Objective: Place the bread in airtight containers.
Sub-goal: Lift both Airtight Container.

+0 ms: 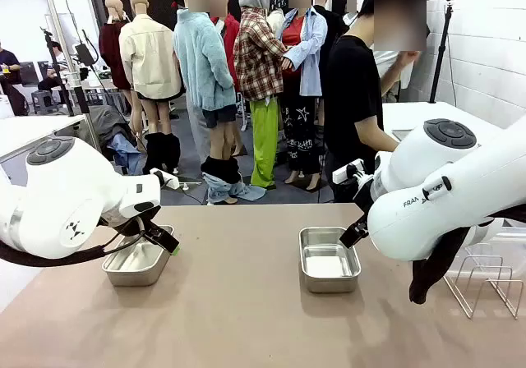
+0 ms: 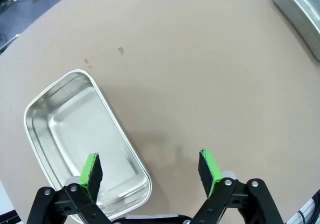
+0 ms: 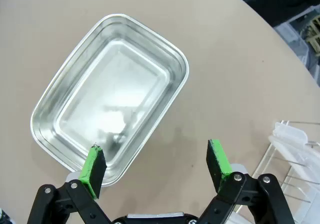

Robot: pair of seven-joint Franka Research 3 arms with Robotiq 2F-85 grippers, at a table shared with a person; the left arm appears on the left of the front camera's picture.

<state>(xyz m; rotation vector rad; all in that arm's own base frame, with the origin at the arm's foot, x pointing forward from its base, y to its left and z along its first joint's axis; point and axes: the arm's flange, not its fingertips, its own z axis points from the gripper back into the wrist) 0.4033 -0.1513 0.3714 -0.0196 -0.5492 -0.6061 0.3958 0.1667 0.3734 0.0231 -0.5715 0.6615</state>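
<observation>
Two empty steel tins wait on the bench [image 1: 238, 302] at the outset of a bread-packing task, with no croissant yet in either. The left tin [image 2: 75, 129] sits near the bench's left edge and the right tin [image 3: 110, 94] sits right of the middle. The left end effector [image 2: 150, 174] hovers with its jaws spread wide and holding nothing, one green pad above the near corner of its tin and the other above bare bench. The right end effector [image 3: 156, 166] is likewise wide and empty, poised over the rim of its tin. A wire rack [image 1: 485, 282] stands by the right edge, carrying translucent plastic pieces [image 3: 287, 134] that may be the lids. A person [image 1: 362, 97] stands at the far edge. The step in hand appears to be waiting for bread; the next move likely calls for taking a croissant and lowering it into a tin. The middle of the bench offers open room, while the rack crowds the right arm's side.
</observation>
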